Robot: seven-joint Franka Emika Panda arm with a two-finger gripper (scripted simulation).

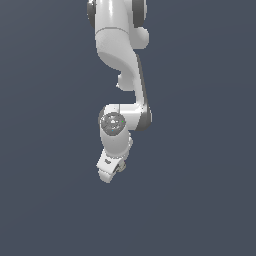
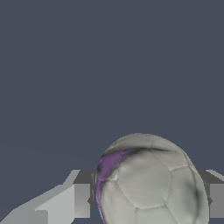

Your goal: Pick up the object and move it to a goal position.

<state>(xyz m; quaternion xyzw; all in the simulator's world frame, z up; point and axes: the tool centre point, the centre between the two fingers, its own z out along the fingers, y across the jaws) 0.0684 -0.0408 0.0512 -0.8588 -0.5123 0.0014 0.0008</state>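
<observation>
Right, the tool (image 1: 111, 171) is clenched on the ball (image 2: 148, 183), which sits between its fingers (image 2: 81, 200) in the wrist view, so the pick looks done and the carry remains, though no goal marker shows in either view.

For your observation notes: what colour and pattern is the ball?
Grey-white panels with a purple streak, like a football; the ball shows best in the wrist view.
</observation>
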